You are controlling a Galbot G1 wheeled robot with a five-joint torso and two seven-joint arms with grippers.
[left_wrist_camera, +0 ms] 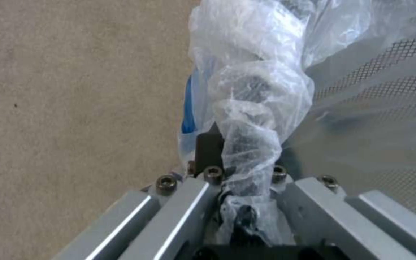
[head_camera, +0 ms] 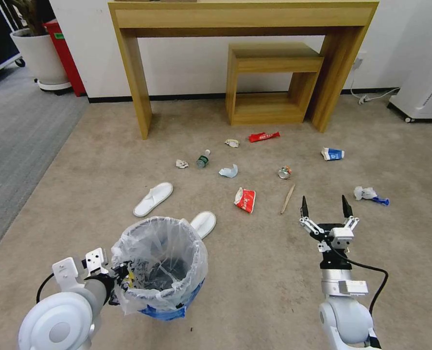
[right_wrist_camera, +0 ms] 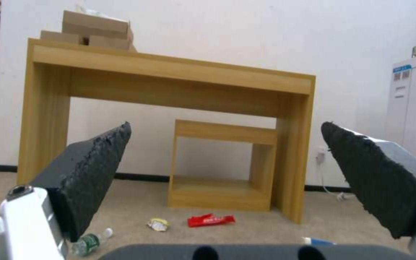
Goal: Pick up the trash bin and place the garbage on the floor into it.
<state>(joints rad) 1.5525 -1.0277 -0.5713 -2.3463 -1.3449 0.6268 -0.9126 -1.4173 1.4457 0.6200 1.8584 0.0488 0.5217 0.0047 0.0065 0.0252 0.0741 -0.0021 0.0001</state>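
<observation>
Left gripper (head_camera: 112,274) clamped on the bin (head_camera: 160,265) rim, bag plastic bunched between the jaws, bin raised at lower left. Right gripper (head_camera: 325,209) spread wide, empty, hovering above the floor (head_camera: 254,272).

Best done by keeping the bin level and its mouth up, squeeze firm since only thin rim and slippery bag are pinched. Lowering the right gripper onto one piece at a time, fingers astride it, pressing close to the carpet for flat pieces.

Just ahead-left of the right gripper: stick (head_camera: 287,198), then can (head_camera: 285,172); further left, red wrapper (head_camera: 245,200). Ahead-right: crumpled paper (head_camera: 370,194), carton (head_camera: 333,154). Beside the bin: two slippers (head_camera: 153,199), one partly behind it. Farther: bottle (head_camera: 203,159), second wrapper (head_camera: 264,136). Beyond, desk (head_camera: 245,19) legs and shelf (head_camera: 269,82) crowding the far litter.
</observation>
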